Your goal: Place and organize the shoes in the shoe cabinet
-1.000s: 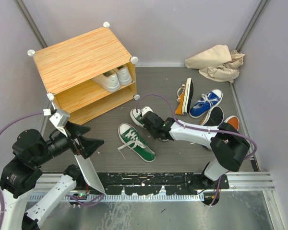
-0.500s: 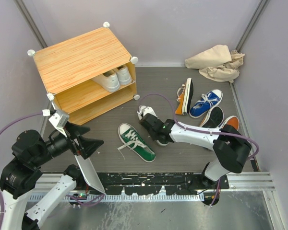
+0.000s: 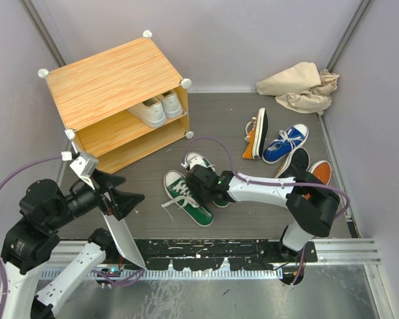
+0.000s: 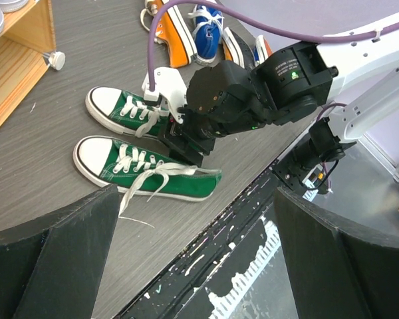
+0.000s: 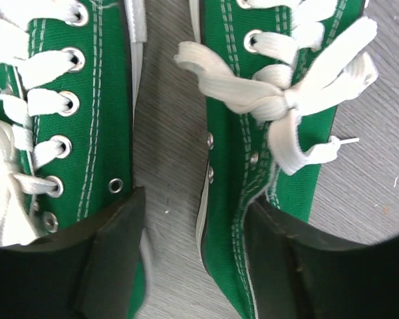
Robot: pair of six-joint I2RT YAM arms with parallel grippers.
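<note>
Right gripper [image 5: 194,206] fingers spread over pair of green canvas lace-up sneakers [image 4: 146,173], nothing clamped. Pair lies middle of counter [image 3: 153,216], toward near edge. We judge them light, soft-sided, laces loose; grip adjoining side walls, avoid laces.

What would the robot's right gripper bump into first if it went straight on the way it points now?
Probably the pair of green canvas sneakers: the right gripper points down at them, open, one finger over each shoe. How near it is cannot be told.

Far green sneaker [image 3: 196,161] heel hidden beneath right jaws.
</note>
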